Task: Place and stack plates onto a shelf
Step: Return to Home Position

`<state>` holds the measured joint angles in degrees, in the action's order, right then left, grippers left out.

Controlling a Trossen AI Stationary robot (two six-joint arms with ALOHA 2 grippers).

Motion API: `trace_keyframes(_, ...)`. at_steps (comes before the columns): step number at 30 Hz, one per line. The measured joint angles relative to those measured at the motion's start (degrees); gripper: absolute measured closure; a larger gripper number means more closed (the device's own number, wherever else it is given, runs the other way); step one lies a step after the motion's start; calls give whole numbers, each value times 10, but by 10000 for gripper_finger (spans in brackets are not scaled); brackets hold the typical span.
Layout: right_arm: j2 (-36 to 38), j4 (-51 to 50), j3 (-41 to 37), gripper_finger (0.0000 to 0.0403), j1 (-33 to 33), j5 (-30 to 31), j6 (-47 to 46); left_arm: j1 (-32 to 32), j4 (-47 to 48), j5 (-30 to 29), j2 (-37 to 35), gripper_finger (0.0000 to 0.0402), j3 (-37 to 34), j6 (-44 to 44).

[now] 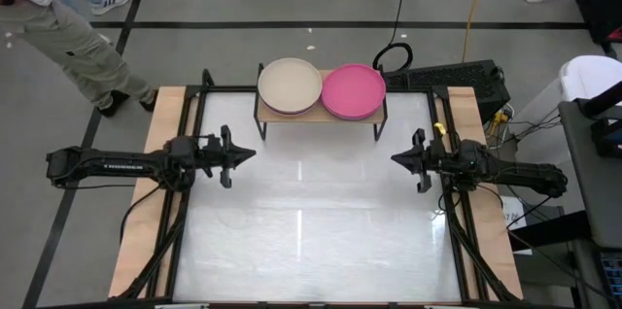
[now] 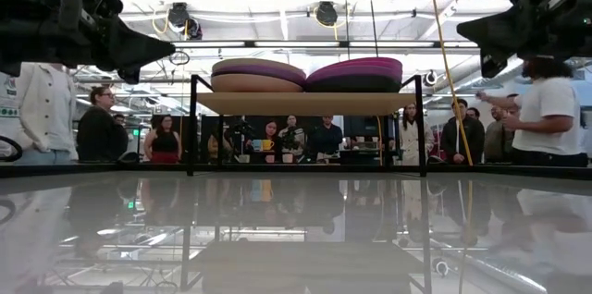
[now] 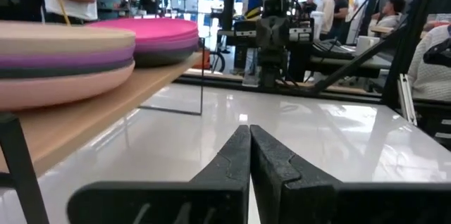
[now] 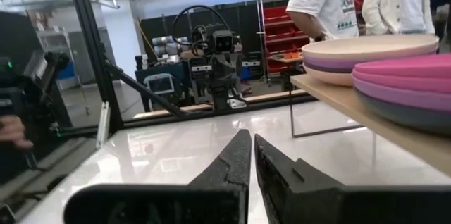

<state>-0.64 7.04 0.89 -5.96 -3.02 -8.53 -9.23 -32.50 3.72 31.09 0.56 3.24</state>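
Note:
The light-wood shelf (image 1: 321, 113) stands on thin black legs at the table's far edge. Two stacks of plates rest on it: a left stack topped by the beige plate (image 1: 290, 85), with purple, dark and salmon plates under it (image 3: 63, 69), and a right stack topped by a magenta plate (image 1: 353, 90) over purple and dark ones (image 4: 409, 90). My left gripper (image 1: 251, 154) hovers shut near the table's left side, pointing right. My right gripper (image 1: 396, 159) hovers shut near the right side, pointing left. Neither touches anything.
The white glossy tabletop (image 1: 311, 231) lies between both arms, framed by black rails (image 1: 175, 222) and wooden side edges (image 1: 141, 202). Several people stand beyond the far edge (image 2: 166, 137), others stand at far left (image 1: 58, 37). Cables and equipment sit far right (image 1: 466, 81).

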Motion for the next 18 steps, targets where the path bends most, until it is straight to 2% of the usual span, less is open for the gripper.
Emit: trace_keyframes(18, 0, 0, 0, 394, 0, 0, -13, 0, 11, 0, 0, 397, 0, 0)
